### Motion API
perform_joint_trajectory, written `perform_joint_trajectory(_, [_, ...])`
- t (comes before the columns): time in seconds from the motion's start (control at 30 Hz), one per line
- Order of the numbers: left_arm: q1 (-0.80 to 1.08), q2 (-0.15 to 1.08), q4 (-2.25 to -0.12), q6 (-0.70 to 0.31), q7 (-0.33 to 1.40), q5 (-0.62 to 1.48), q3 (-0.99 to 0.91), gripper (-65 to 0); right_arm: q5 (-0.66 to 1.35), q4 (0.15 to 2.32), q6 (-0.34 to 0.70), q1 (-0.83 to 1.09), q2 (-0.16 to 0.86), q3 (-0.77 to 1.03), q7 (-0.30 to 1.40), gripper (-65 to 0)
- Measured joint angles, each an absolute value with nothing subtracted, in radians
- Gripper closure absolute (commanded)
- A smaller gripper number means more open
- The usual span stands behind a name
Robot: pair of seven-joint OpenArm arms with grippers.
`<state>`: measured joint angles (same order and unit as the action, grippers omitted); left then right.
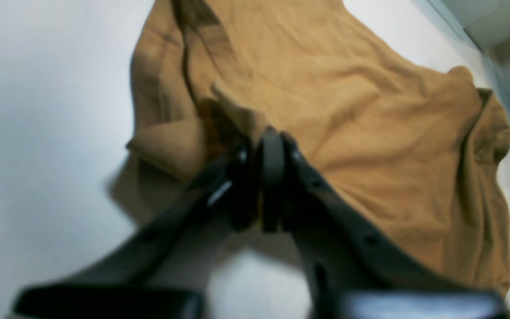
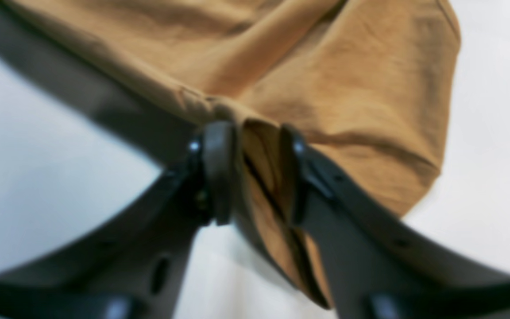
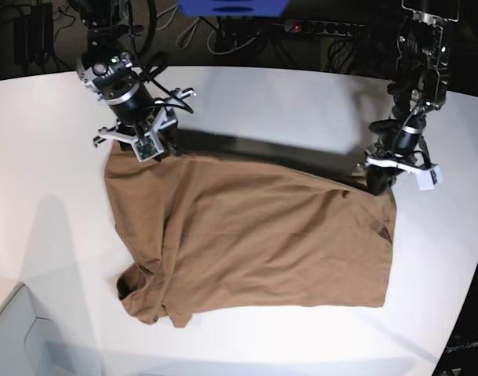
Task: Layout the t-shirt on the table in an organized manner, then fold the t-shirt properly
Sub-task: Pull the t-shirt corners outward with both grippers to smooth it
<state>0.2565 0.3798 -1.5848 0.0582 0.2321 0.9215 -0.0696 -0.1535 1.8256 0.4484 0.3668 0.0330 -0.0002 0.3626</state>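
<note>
The brown t-shirt [image 3: 255, 235] lies spread across the white table [image 3: 302, 102], wrinkled, with one sleeve bunched at the lower left. My right gripper [image 3: 145, 145] is at its far left corner. In the right wrist view, that gripper [image 2: 255, 146] has its jaws apart, and a loose fold of the t-shirt [image 2: 326, 66] hangs between them. My left gripper [image 3: 380, 178] sits at the far right corner. In the left wrist view, the left gripper [image 1: 261, 150] has its jaws almost together, pinching the edge of the t-shirt [image 1: 348, 110].
Beyond the table's curved far edge there are dark cables and a power strip [image 3: 317, 27]. A pale grey box [image 3: 19, 337] stands off the front left corner. Bare table [image 1: 38, 110] lies to the side of the shirt.
</note>
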Motion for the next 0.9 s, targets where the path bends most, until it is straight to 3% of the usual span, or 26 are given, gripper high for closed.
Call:
perform_joint_trajectory(0.1, [0.314,0.379,-1.656,0.056,0.232,0.925,-0.07,-17.7,-0.153,1.886,0.449,0.393,0.033,0.05,0.356,-29.1])
perform_joint_trajectory(0.33, [0.38,0.373,-1.829,0.049,0.232,0.927,-0.104,-18.1,-0.154,1.961,0.453,0.355,0.033,0.136,0.368,-29.2])
perform_joint_trajectory(0.53, [0.305,0.294,-1.884,0.06,0.23,0.921,-0.296,-18.1,-0.152,1.797,0.455,0.138,0.039,0.145,0.364,-29.5])
perform_joint_trajectory(0.73, [0.042,0.299,-1.51,0.054,0.232,0.915,-0.226,-18.0,-0.157,1.453,0.455,-0.146,0.087,0.138,0.377,-31.9])
perform_joint_trajectory(0.9, [-0.051,0.286,-1.22,0.06,0.234,0.915,-0.141,-17.8,-0.153,1.133,0.45,-0.373,0.109,0.135,0.358,-34.7])
